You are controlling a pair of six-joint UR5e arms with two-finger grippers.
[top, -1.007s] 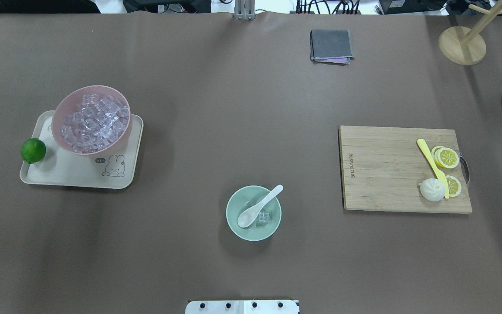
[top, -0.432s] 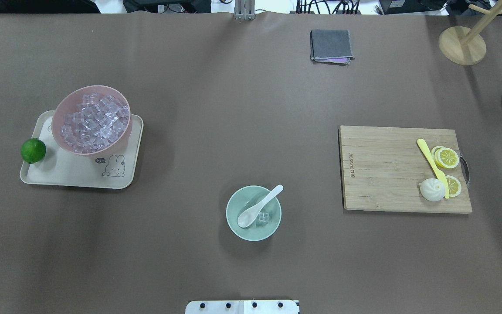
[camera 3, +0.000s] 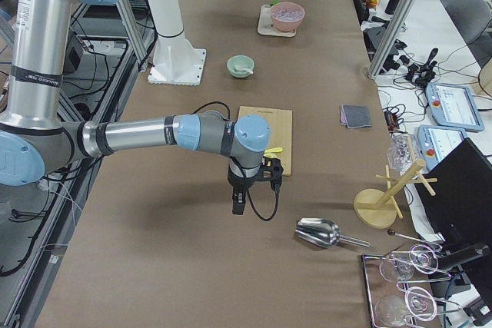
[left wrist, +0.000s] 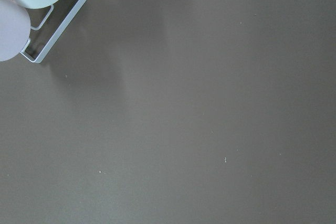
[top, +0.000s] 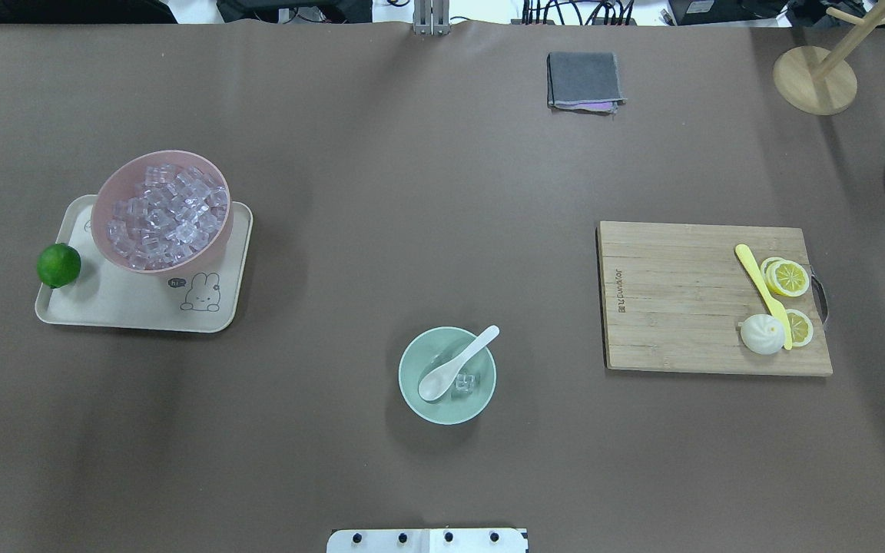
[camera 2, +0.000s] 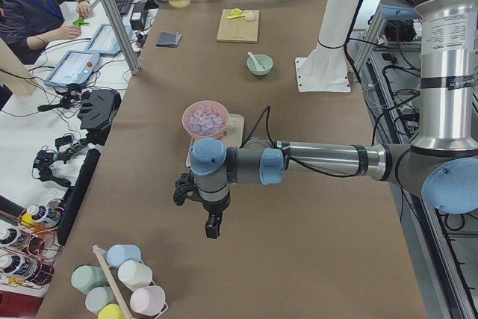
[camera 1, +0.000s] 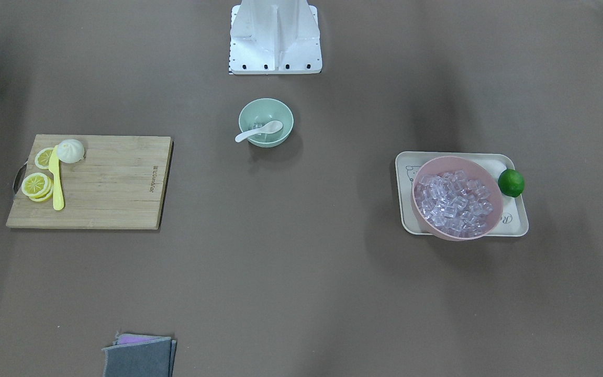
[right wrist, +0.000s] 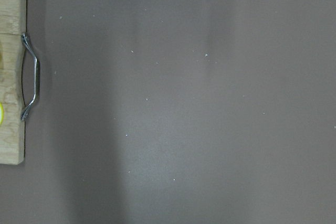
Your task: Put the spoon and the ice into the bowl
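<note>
Nothing has moved: spoon (top: 454, 367) and ice (top: 465, 382) lie in bowl (top: 416, 393), well apart from both jaws, whose opening cannot be told. Spoon likely slippery, brittle; grip handle.

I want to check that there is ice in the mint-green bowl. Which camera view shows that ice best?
The overhead exterior view: it looks down into the bowl, where clear ice lies beside the spoon. The front-facing view shows it fainter, the side views show the bowl too small to tell, and the wrist views miss it.
</note>
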